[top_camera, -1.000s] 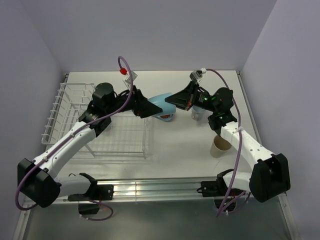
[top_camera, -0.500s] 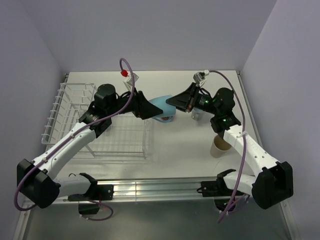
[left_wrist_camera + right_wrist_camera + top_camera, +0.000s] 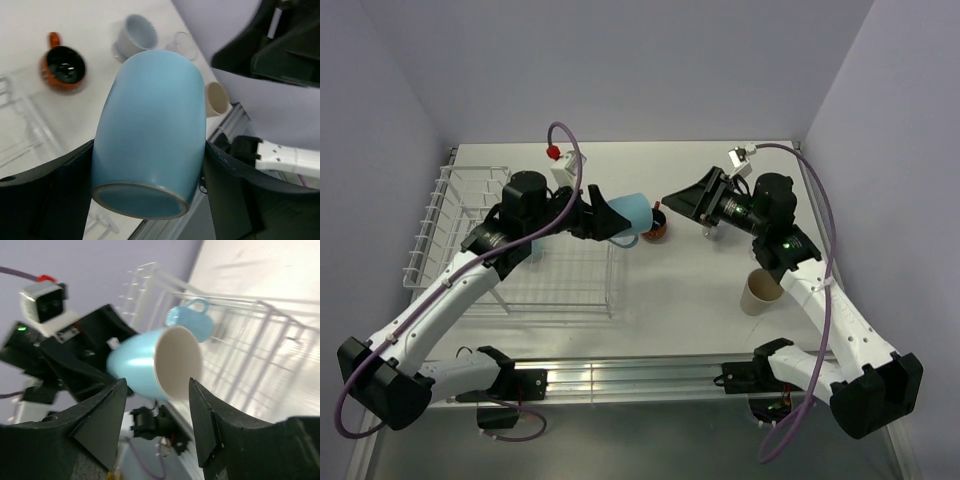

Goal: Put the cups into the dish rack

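Note:
My left gripper [image 3: 612,218] is shut on a light blue cup [image 3: 631,212], lying sideways above the table just right of the dish rack [image 3: 450,215]. In the left wrist view the cup [image 3: 150,135] fills the gap between both fingers [image 3: 67,187], base towards the camera. My right gripper [image 3: 670,198] stands open a little to the right of the cup's mouth, apart from it. Its wrist view looks into the white inside of the cup [image 3: 177,362]. A red-orange cup [image 3: 658,228] sits below it, and a cream cup [image 3: 761,291] stands at the right. Another blue cup [image 3: 192,320] lies in the rack [image 3: 260,335].
A pale grey-blue cup [image 3: 135,34] and a small clear glass [image 3: 183,45] stand on the table under my right arm. The purple walls close the table at the back and both sides. A metal rail [image 3: 620,380] runs along the near edge.
My right gripper opened, let go of the light blue cup and drew back to the right. The left gripper kept the cup and pulled it slightly left and down.

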`<state>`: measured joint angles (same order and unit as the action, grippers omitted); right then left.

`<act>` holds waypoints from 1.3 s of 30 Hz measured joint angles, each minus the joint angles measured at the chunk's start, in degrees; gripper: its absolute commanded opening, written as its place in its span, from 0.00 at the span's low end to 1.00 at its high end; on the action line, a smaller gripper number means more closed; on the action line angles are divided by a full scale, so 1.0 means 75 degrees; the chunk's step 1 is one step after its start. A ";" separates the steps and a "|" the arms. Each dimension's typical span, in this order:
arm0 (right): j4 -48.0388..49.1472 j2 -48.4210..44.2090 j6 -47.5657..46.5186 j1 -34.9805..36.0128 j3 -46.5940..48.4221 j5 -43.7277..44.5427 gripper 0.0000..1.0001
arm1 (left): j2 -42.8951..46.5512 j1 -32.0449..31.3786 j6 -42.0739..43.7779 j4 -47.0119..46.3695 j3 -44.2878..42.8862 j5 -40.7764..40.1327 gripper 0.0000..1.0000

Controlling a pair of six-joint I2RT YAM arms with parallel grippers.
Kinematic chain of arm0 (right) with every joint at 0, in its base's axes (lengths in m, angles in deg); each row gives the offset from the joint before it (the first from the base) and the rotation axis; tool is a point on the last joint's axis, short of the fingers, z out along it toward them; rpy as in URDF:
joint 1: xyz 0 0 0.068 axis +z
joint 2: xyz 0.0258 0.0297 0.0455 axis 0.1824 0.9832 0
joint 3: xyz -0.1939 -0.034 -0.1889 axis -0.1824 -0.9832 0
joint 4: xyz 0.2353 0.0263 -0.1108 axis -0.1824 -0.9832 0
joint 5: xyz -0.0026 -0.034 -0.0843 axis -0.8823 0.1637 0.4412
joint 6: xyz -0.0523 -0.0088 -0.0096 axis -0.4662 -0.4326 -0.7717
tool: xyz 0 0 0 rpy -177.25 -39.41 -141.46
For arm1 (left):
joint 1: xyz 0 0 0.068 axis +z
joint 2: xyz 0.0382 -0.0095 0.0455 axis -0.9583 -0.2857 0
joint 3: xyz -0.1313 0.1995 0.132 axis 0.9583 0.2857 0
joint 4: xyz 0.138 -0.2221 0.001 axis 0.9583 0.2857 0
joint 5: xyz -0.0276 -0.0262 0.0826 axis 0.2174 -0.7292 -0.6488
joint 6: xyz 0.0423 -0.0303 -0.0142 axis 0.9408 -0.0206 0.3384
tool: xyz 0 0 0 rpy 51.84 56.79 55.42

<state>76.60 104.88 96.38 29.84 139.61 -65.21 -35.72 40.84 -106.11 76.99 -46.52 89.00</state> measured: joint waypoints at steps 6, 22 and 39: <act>-0.1288 -0.0484 -0.0868 0.0000 0.0026 0.1128 0.62 | -0.0038 0.0009 0.0210 0.2320 -0.1341 -0.2092 0.00; -0.2652 -0.1023 -0.1976 0.0000 0.0012 0.2550 0.63 | -0.2349 0.0612 0.0382 0.5033 -0.2637 -0.5161 0.00; -0.2719 -0.1017 -0.2145 0.0000 -0.0219 0.2646 0.62 | -0.3448 0.1090 0.0624 0.5106 -0.2748 -0.5371 0.00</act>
<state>56.21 97.25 80.29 29.84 137.97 -45.37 -61.58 49.02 -101.43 115.28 -67.13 48.72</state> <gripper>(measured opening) 0.623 0.821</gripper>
